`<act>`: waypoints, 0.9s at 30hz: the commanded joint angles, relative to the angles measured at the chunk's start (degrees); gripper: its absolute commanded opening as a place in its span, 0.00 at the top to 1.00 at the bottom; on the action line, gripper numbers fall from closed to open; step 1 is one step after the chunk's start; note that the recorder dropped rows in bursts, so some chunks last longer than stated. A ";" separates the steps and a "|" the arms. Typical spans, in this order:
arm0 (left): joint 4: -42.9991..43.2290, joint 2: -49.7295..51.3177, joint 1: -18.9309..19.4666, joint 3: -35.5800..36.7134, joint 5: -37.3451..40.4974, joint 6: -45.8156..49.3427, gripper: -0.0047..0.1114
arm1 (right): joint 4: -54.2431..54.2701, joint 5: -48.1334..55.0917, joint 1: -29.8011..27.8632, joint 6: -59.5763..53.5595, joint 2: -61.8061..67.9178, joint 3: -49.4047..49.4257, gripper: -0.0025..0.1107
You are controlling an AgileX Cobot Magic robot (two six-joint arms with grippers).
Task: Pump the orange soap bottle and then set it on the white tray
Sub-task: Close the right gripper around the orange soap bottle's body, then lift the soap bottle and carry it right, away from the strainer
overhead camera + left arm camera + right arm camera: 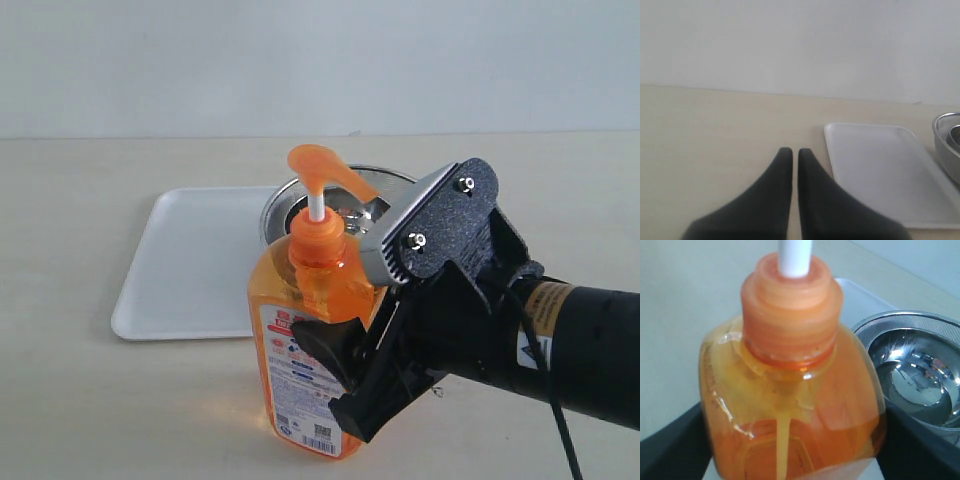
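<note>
The orange soap bottle [300, 300] stands on the table just in front of the white tray [190, 260], its pump head [320, 165] up on the white stem. My right gripper [335, 350] reaches in from the right and is shut on the bottle's body at label height. In the right wrist view the bottle [790, 390] fills the gap between the black fingers [670, 450], which press on both its sides. The left gripper [795, 152] is shut on nothing, low over the bare table, with the white tray [880, 165] next to it. It is out of the exterior view.
A round steel mesh bowl [282, 205] stands behind the bottle at the tray's right end, partly hidden by the pump and my right wrist; it also shows as bowl [915, 365] and bowl [947, 145]. The beige table [80, 400] runs back to a pale wall.
</note>
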 commanded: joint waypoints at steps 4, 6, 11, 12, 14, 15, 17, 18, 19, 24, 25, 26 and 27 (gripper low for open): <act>-0.24 -0.22 -0.28 -0.13 -0.87 0.14 0.92 | 0.40 -0.26 -0.25 -0.60 0.15 -0.31 0.98; -0.24 -0.22 -0.28 -0.13 -0.87 0.14 0.92 | 0.40 0.56 -0.25 -0.60 0.15 -0.31 0.98; -0.24 -0.22 -0.28 -0.13 -0.87 0.14 0.92 | 1.17 5.25 -0.25 -0.60 0.15 -0.31 0.98; -0.24 -0.22 -0.28 -0.13 -0.87 0.14 0.92 | 1.83 6.15 -0.25 -0.60 0.15 -0.31 0.98; -0.24 -0.22 -0.28 -0.13 -0.87 0.14 0.92 | 1.93 7.29 -0.25 -0.60 0.15 -0.31 0.98; -0.24 -0.22 -0.28 -0.13 -0.87 0.14 0.92 | 1.93 7.48 -0.25 -0.60 0.15 -0.31 0.98; -0.24 -0.22 -0.28 -0.13 -0.87 0.14 0.92 | 2.53 8.08 -0.25 -0.60 0.15 -0.31 0.98; -0.24 -0.22 -0.28 -0.13 -0.87 0.14 0.92 | 2.53 8.32 -0.25 -0.60 0.15 -0.31 0.98; -0.24 -0.22 -0.28 -0.13 -0.87 0.14 0.92 | 2.53 9.00 -0.25 -0.60 0.03 -0.31 0.98; -0.24 -0.22 -0.28 -0.13 -0.87 0.14 0.92 | 2.53 14.05 -0.25 -0.60 -2.19 -0.31 0.98; -0.24 -0.22 -0.28 -0.13 -0.87 0.14 0.92 | 2.53 14.62 -0.25 -0.60 -3.13 -0.31 0.98; -0.24 -0.22 -0.28 -0.13 -0.87 0.14 0.92 | 2.53 15.55 -0.25 -0.60 -4.21 -0.31 0.98; -0.24 -0.22 -0.28 -0.13 -0.87 0.14 0.92 | 2.53 16.22 -0.50 -0.60 -5.32 -0.31 0.98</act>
